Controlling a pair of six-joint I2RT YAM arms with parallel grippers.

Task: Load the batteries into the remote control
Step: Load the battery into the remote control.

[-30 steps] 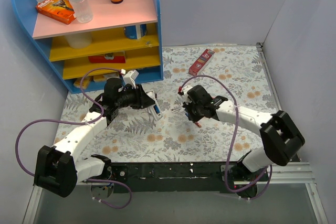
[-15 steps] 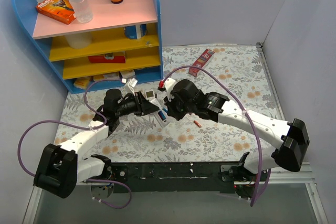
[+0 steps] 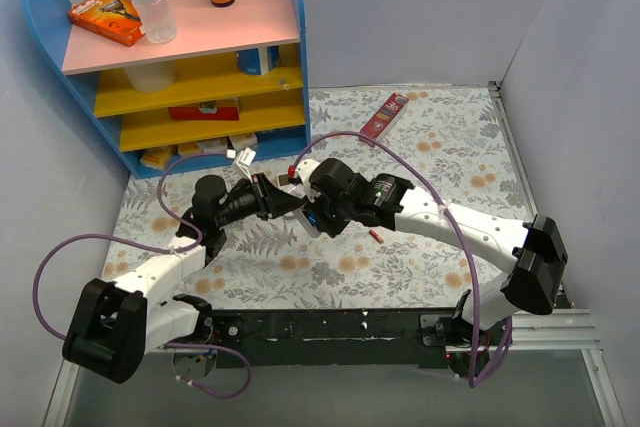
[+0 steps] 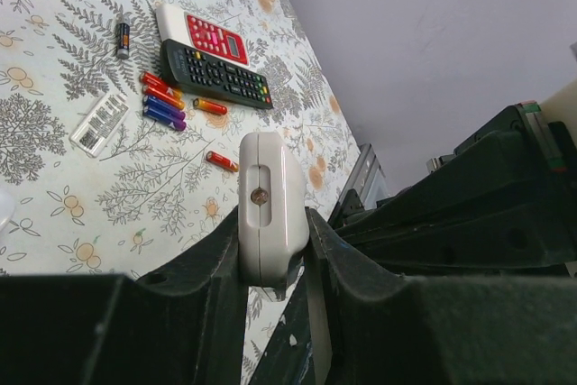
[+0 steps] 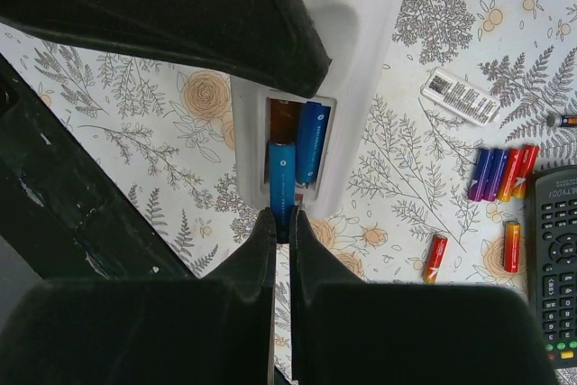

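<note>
At mid-frame above a fern-and-flower printed tablecloth (image 3: 430,147), the left gripper (image 4: 273,233) clamps the white remote control (image 4: 268,196) by its edges; the right gripper (image 5: 281,224) pinches a blue battery (image 5: 280,178) at its open bay. Grey walls (image 3: 420,7); blue shelf unit (image 3: 298,27) upper left

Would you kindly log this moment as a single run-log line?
left gripper: shut on remote control | right gripper: shut on blue battery, tip in compartment | second blue battery seated inside | spare batteries loose on table

My right gripper (image 5: 281,219) looks like matt black plastic. The remote control (image 5: 361,60) reads as smooth, slightly glossy white plastic, the blue batteries (image 5: 311,142) glossy, the floral cloth (image 5: 406,160) at two o'clock matt.
</note>
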